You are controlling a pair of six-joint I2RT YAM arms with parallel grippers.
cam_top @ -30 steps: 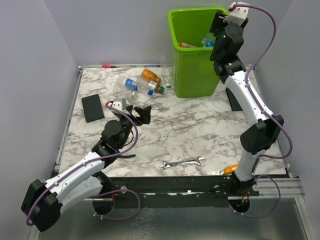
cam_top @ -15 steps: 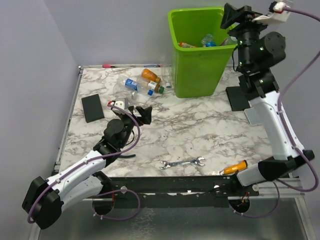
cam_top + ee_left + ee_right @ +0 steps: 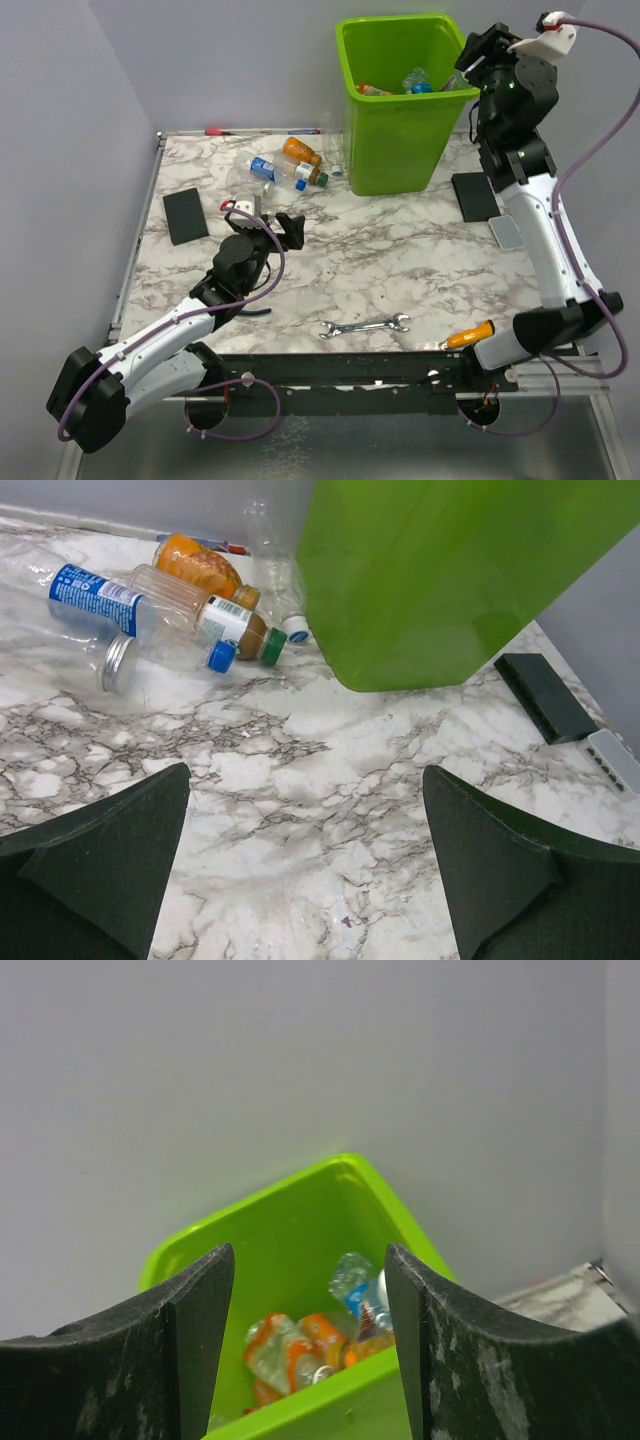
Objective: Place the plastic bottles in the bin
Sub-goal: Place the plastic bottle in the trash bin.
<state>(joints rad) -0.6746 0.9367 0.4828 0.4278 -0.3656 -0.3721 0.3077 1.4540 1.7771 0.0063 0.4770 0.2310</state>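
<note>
The left pincer (image 3: 268, 222) hung low over the counter (image 3: 400, 270), jaws spread wide and holding nothing; the right pincer (image 3: 478, 48) stood high beside the right rim of the bin (image 3: 390, 130), jaws partly apart and empty; several plastic bottles (image 3: 290, 165) lay near the counter's far edge, just left of the bin; more bottles (image 3: 410, 82) lay inside it.

The setting is a robotics laboratory test cell. A marble-patterned desk (image 3: 400, 260) sits on an aluminium extrusion frame (image 3: 562, 372) and is enclosed on three sides by plain grey partition walls (image 3: 230, 60). Two white-and-black arms, the left arm (image 3: 160, 345) and the right arm (image 3: 545, 230), are bolted at its near edge, with purple cables (image 3: 600, 24) routed along them. Staged items include a lime-green bin (image 3: 395, 130), plastic bottles (image 3: 290, 168) and a wrench (image 3: 365, 326).
</note>
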